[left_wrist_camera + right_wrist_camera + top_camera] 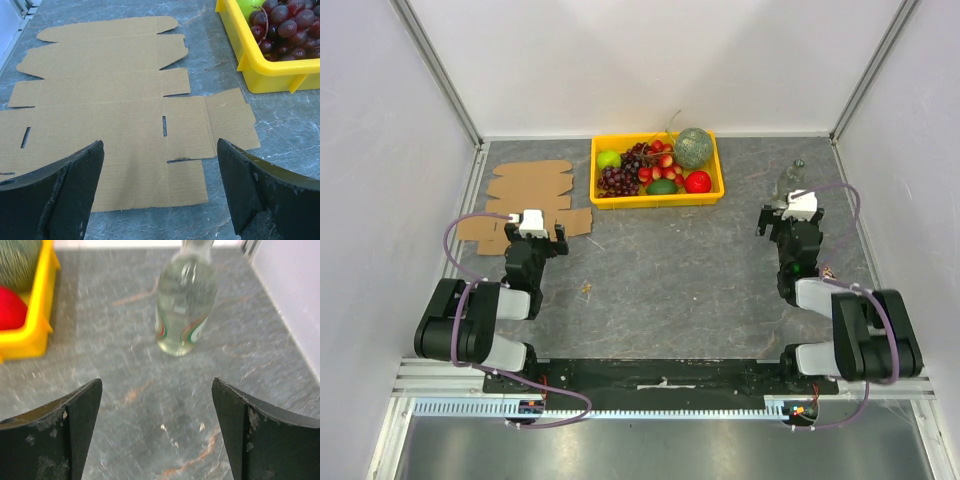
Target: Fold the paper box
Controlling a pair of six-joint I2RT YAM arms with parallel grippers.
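Note:
The paper box [525,195] is a flat brown die-cut cardboard sheet with flaps, lying on the grey table at the far left. In the left wrist view the sheet [110,100] spreads out flat just ahead of the fingers. My left gripper [542,238] is open and empty, hovering over the sheet's near edge; in its own view the left gripper [160,150] has its jaws wide apart. My right gripper [790,218] is open and empty at the far right, away from the sheet; the right wrist view shows the right gripper [157,387] over bare table.
A yellow crate [657,197] of fruit stands at the back centre, right of the sheet; its corner shows in the left wrist view [260,65]. A clear glass bottle [790,178] stands just beyond the right gripper, and shows in the right wrist view [185,300]. White walls enclose the table.

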